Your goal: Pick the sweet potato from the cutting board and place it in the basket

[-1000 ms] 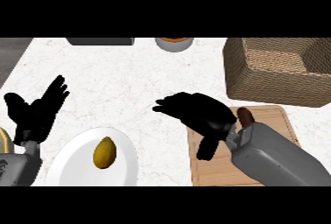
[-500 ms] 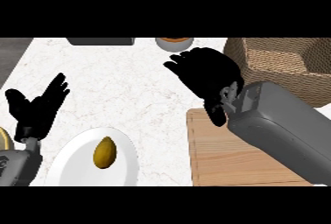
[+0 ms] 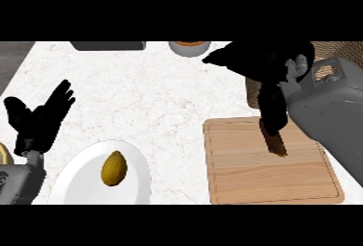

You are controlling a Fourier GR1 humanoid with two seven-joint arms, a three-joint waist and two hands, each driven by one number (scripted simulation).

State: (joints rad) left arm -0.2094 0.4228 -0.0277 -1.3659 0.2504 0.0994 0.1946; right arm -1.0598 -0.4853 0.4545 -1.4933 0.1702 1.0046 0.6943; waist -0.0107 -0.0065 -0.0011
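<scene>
The left hand (image 3: pixel 39 117) rests open, fingers up, by the left edge of the counter (image 3: pixel 156 96). Farther back, the right hand (image 3: pixel 259 57) is empty above the sweet potato (image 3: pixel 275 141), which lies on the cutting board (image 3: pixel 269 178); its top is hidden. The basket (image 3: pixel 347 48) behind is mostly covered.

White marble-look counter (image 3: pixel 156 91), grey veins; dk grey strip (image 3: pixel 10 62) top-left.
</scene>
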